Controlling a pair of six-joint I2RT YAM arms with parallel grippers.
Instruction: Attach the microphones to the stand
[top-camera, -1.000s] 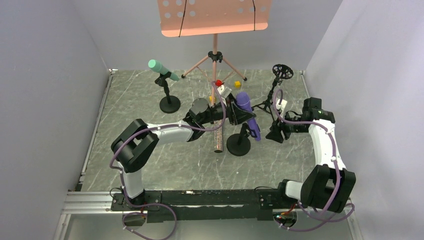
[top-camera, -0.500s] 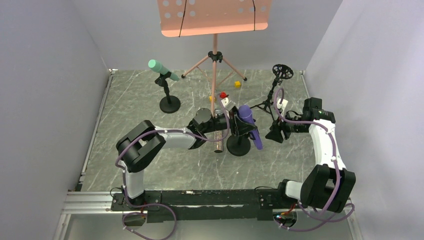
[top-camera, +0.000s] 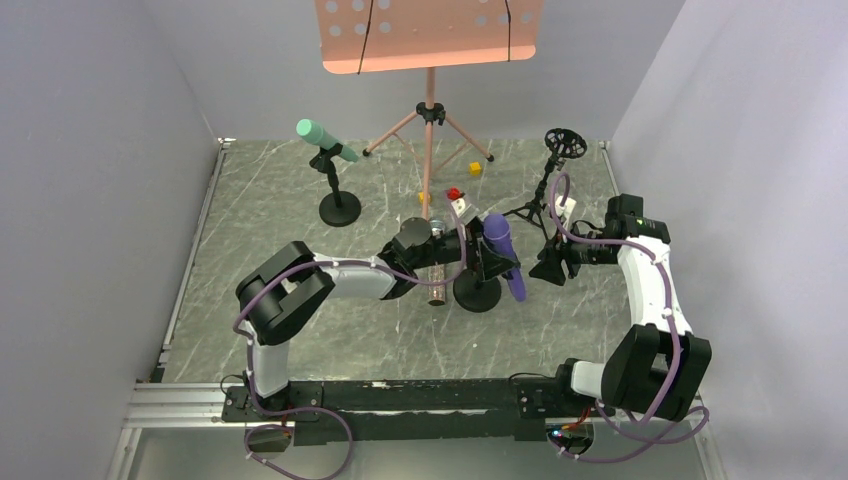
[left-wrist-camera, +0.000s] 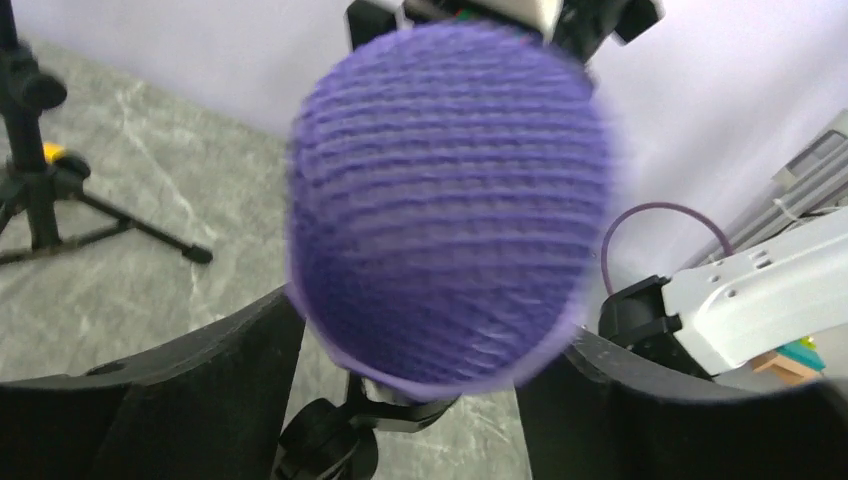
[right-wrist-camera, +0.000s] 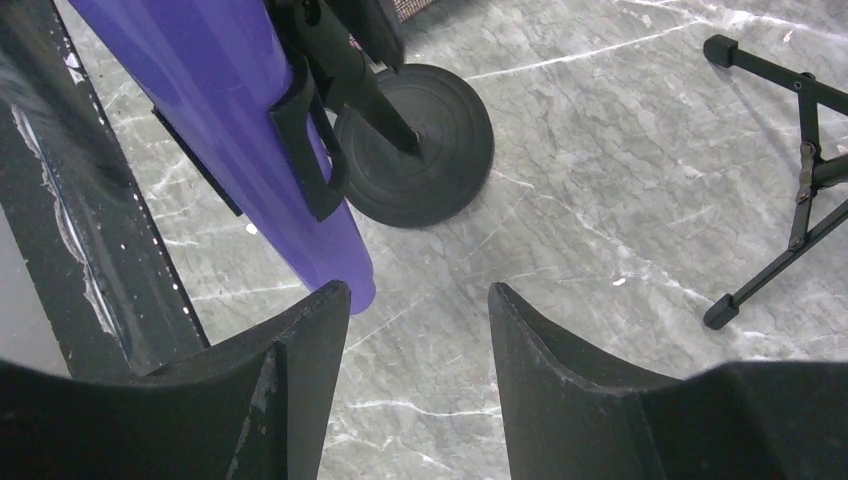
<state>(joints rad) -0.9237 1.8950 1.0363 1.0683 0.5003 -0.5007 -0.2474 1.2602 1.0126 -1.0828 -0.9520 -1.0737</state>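
The purple microphone (top-camera: 499, 250) sits tilted in the clip of a round-based stand (top-camera: 477, 292). Its mesh head (left-wrist-camera: 450, 200) fills the left wrist view. My left gripper (left-wrist-camera: 420, 330) (top-camera: 478, 248) stands open, one finger on each side of that head. My right gripper (right-wrist-camera: 418, 290) (top-camera: 553, 266) is open and holds nothing; the purple handle's tail end (right-wrist-camera: 345, 280) is just past its left fingertip. The mint-green microphone (top-camera: 318, 133) is clipped on the stand (top-camera: 340, 210) at the back left. The glittery microphone (top-camera: 437, 287) lies on the table, partly hidden under my left arm.
A pink music stand (top-camera: 430, 35) on tripod legs stands at the back centre. Small yellow (top-camera: 474, 168) blocks lie near it. A black tripod stand with a round top (top-camera: 565, 142) is at the back right, its legs (right-wrist-camera: 790, 230) close to my right gripper.
My left gripper carried the purple microphone down onto the stand's clip, then spread its jaws. The right arm has barely moved.
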